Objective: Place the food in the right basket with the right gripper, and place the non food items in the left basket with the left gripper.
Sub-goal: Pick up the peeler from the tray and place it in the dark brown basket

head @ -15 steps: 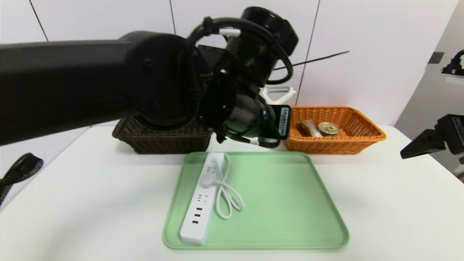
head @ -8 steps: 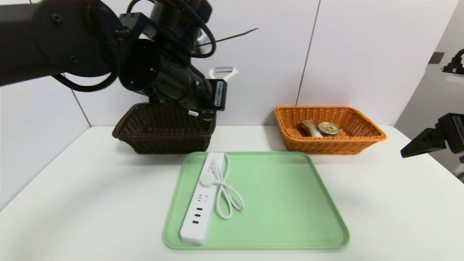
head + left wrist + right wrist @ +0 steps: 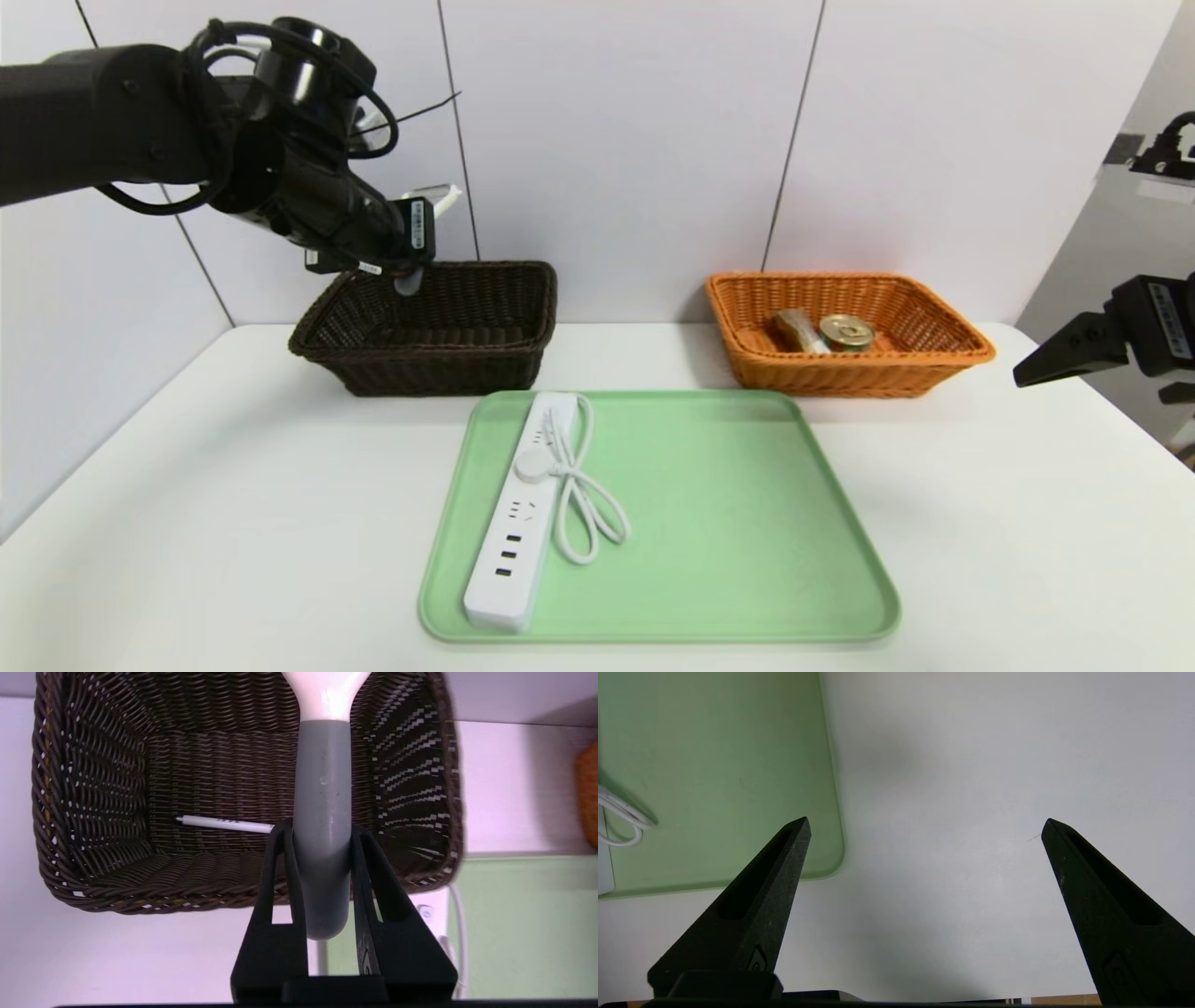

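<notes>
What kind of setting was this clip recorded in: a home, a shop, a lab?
Most likely a lab or test bench set up for a sorting exercise, not a home. A bare white table stands against plain panelled walls, with only a green tray and two wicker baskets, dark brown and orange, laid out.

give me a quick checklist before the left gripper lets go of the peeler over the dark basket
1. Grip on the peeler: ok, the left gripper is shut on its grey handle.
2. Gripper over the dark basket: ok in the left wrist view, where the handle hangs over the basket's inside.
3. Landing spot: ok, only a white pen lies on the basket floor.
4. Drop height: ok, only a short drop into the basket.
5. Right gripper out of the way: ok, open and empty above the table, near the green tray.
6. Work left: not ok, the power strip remains on the tray.
</notes>
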Controlling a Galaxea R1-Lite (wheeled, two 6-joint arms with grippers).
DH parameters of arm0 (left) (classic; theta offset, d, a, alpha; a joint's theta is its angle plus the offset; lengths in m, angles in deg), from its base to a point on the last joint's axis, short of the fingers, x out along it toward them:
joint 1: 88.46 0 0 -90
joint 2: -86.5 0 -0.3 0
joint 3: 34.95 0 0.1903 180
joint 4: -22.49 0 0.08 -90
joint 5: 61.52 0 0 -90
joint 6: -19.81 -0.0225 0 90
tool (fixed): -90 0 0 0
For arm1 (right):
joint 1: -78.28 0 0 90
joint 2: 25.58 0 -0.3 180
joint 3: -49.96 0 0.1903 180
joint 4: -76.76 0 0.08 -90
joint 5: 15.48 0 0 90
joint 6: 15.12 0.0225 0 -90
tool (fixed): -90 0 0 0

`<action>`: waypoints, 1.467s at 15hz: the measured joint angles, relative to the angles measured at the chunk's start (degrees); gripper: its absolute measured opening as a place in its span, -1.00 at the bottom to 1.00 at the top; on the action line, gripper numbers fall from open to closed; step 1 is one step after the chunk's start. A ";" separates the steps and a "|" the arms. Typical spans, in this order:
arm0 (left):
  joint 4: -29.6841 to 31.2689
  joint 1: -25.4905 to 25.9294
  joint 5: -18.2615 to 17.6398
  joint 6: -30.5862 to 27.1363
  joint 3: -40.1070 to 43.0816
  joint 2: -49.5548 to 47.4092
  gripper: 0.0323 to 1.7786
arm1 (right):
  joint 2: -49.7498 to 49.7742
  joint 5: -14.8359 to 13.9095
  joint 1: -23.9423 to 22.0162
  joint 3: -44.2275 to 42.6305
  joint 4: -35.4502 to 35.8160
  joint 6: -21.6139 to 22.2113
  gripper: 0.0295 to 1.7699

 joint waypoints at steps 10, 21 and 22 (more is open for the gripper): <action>0.66 4.68 -0.13 -0.37 -1.27 9.13 -0.68 | -1.07 -0.04 -0.02 -1.15 2.40 0.00 0.93; 0.46 5.13 -0.10 -0.37 -1.30 11.09 -0.68 | -1.18 -0.04 -0.07 -0.82 2.40 0.09 0.93; 0.57 5.24 0.00 -0.41 -1.30 11.39 -0.68 | -1.18 -0.04 -0.07 -0.82 2.40 0.11 0.93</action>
